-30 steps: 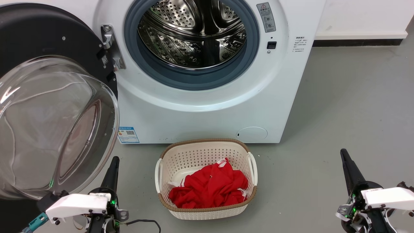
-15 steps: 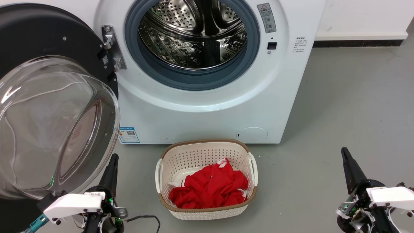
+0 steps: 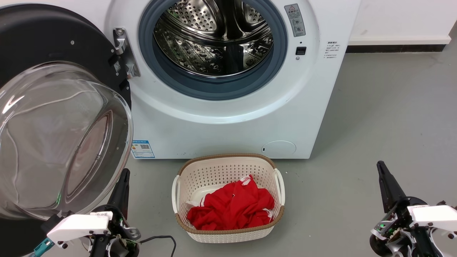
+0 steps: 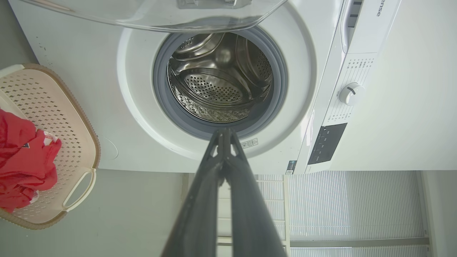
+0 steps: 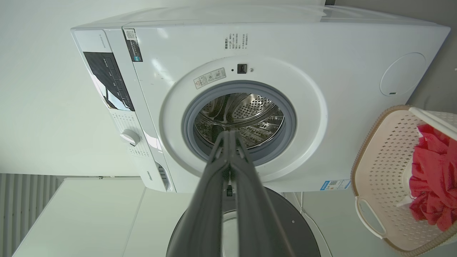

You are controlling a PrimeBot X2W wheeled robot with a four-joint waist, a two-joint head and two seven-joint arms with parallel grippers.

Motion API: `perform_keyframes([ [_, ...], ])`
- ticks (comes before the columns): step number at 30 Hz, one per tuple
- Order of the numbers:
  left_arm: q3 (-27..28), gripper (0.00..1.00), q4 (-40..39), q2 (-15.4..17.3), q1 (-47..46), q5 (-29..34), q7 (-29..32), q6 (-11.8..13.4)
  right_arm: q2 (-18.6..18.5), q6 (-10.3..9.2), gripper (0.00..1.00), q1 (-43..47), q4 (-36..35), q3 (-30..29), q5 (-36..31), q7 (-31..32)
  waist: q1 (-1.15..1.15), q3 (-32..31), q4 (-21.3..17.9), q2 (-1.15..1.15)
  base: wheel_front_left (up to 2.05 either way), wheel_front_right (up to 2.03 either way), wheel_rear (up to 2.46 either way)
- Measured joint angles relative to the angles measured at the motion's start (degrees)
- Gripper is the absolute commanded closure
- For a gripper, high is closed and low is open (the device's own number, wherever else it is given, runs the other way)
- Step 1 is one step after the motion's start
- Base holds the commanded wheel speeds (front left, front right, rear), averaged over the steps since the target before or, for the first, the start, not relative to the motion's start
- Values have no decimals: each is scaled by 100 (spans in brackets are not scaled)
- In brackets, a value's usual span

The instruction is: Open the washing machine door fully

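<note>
The white washing machine (image 3: 228,125) stands ahead, its steel drum (image 3: 214,39) exposed inside the grey seal. The washing machine door (image 3: 53,46), a glossy black disc with a bulging glass bowl (image 3: 60,139), is swung wide to the left on its metal hinge (image 3: 125,53). My left gripper (image 3: 124,175) is shut, low at the left just under the glass bowl, holding nothing. At the lower right my right gripper (image 3: 380,166) is shut and empty too. The left wrist view shows the drum (image 4: 217,85) beyond shut fingertips (image 4: 224,134); the right wrist view shows the door (image 5: 296,225) behind its fingers (image 5: 228,137).
A cream laundry basket (image 3: 228,232) holding red cloth (image 3: 232,207) sits on the grey floor in front of the machine, between my arms. A white wall with a dark skirting strip (image 3: 392,47) runs at the back right.
Both grippers have turned slightly. The door, machine and basket stay as they were.
</note>
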Motion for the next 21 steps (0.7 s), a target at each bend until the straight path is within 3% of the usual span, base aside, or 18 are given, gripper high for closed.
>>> perform_keyframes([
  [21, 0, 100, 0, -1, -1, 0, 0, 0, 18, 0, 100, -10, 2, -32, -11, 26, 0, 0, 0, 0, 0, 0, 0],
])
